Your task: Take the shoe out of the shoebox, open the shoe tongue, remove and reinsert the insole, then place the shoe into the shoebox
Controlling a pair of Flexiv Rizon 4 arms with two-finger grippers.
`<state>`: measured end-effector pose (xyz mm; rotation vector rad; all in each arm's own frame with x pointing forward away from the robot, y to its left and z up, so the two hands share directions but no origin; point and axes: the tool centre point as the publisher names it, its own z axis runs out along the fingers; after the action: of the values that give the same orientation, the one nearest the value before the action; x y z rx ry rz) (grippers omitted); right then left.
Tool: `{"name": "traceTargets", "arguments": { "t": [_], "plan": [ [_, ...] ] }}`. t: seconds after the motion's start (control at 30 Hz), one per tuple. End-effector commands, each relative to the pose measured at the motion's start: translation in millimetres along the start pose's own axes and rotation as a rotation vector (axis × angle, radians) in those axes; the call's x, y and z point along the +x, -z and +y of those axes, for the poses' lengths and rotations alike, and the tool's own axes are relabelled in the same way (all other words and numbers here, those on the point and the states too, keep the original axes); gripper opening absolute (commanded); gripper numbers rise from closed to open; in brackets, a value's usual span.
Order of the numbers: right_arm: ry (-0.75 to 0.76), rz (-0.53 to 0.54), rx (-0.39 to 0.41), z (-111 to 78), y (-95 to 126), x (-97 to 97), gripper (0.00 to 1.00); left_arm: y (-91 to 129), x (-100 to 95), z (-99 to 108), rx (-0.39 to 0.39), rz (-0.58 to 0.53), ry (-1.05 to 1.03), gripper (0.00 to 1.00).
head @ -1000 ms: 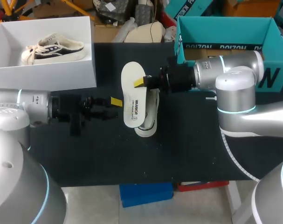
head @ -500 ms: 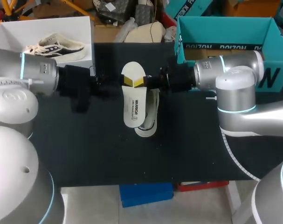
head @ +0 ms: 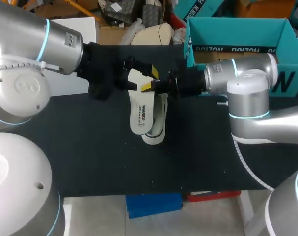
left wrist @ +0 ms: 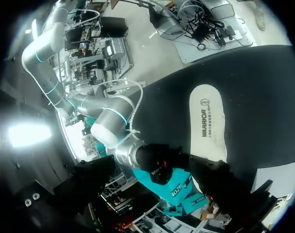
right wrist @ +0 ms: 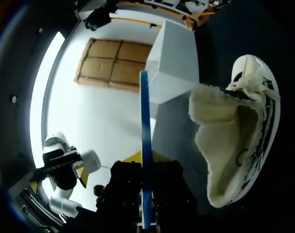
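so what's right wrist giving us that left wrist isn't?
Right wrist only: the shoe, with its fleece-lined opening facing the camera, and the white shoebox. The insole shows edge-on, clamped in the right jaws.
Left wrist only: the insole's flat printed face, the right arm reaching to it, and the teal shoebox behind that arm.
Both: the insole and the black table.
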<state>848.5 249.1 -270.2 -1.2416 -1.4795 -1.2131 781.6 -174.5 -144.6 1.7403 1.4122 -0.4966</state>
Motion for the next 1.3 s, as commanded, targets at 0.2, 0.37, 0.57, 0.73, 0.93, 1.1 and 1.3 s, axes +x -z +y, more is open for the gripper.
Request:
{"name": "traceTargets", "arguments": {
  "t": [0.2,0.37,0.57,0.73,0.93,1.1,1.3],
  "plan": [
    [0.000,0.000,-0.003,-0.4,-1,-0.3,0.00,3,-3.0,-2,-0.002,0.227,0.001,1.00],
    [0.000,0.000,-0.003,-0.4,-1,-0.3,0.00,-3,1.0,-6,0.016,0.225,0.116,1.00],
    [0.000,0.000,-0.003,-0.4,-1,-0.3,0.00,-5,-2.5,-11,0.072,0.439,0.259,1.00],
    [0.000,0.000,-0.003,-0.4,-1,-0.3,0.00,2,-8.9,-20,0.092,0.537,0.253,1.00],
    [0.000,0.000,-0.003,-0.4,-1,-0.3,0.00,7,-5.0,-36,0.096,0.671,0.203,1.00],
    [0.000,0.000,-0.003,-0.4,-1,-0.3,0.00,4,7.3,-45,0.120,0.733,0.203,1.00],
    [0.000,0.000,-0.003,-0.4,-1,-0.3,0.00,-8,23.0,-48,0.129,0.756,0.183,1.00]
  ]
}}
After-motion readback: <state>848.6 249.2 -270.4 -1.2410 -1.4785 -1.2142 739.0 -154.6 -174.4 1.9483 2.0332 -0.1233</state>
